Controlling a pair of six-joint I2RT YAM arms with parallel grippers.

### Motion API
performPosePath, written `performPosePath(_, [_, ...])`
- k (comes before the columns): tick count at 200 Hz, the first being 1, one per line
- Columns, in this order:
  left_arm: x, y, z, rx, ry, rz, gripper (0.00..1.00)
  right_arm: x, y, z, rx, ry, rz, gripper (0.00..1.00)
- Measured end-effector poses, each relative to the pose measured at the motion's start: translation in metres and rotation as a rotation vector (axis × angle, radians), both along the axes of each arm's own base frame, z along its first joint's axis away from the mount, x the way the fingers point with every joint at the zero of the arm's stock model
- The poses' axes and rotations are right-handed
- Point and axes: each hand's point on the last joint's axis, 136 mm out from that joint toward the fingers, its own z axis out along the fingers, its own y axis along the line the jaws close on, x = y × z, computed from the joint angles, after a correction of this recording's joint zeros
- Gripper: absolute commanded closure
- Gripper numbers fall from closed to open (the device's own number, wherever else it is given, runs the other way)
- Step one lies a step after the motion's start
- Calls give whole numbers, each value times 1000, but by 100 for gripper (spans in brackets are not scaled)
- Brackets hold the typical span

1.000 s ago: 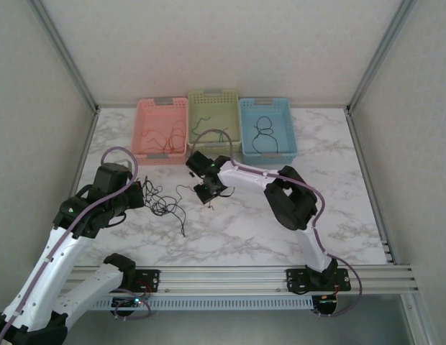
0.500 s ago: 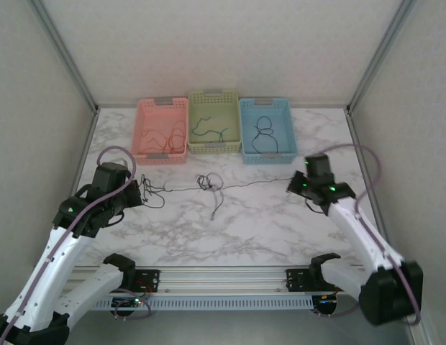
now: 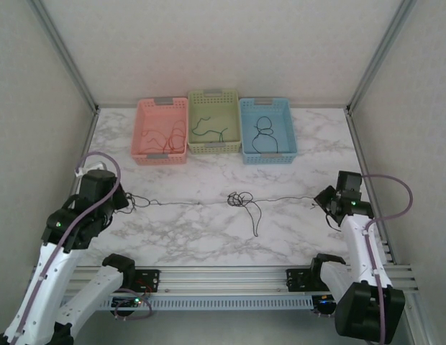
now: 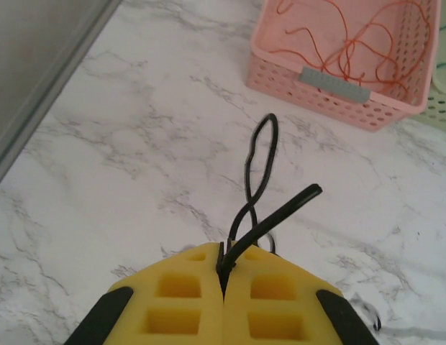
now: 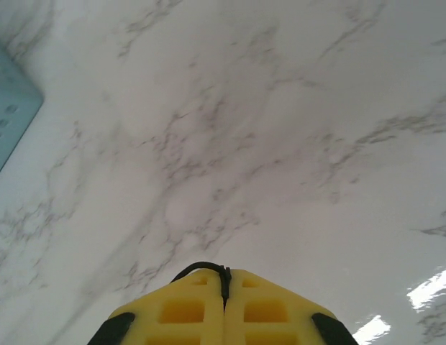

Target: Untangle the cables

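No legible txt, nos. or brands. Grey tab (image 4: 334, 84) on pink plastic mesh basket (image 4: 280, 75): appears blank.

**Arms spread wide, both grippers clamped**

The left arm (image 3: 65, 237) reaches up the left side. The left gripper (image 3: 122, 200) points inward, its yellow pads (image 4: 180, 295) pressed together on a black cable (image 4: 288, 210). The right arm (image 3: 363, 251) rises on the right side. The right gripper (image 3: 325, 200) faces inward too, its pads (image 5: 270, 309) closed on the cable.
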Motion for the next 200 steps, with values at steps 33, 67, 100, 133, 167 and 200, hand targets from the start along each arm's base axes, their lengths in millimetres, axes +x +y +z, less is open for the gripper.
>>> performPosePath(33, [-3,12,4,22,-18,58,100,-1,-18,-5,7,12,-73,100])
performPosePath(67, [-19,29,18,31,-102,126,100,0,-31,-7,29,5,-136,100])
performPosePath(100, [-27,39,30,32,-151,173,100,-1,-44,-8,57,-8,-201,100])
performPosePath(133, [-33,48,34,52,-174,217,100,-10,-59,-15,98,-10,-303,100])
performPosePath(167, [-41,62,54,115,-208,258,100,-16,-69,-23,148,-3,-381,100])
performPosePath(200, [-45,76,86,198,-236,310,100,-19,-79,-26,185,-9,-446,100])
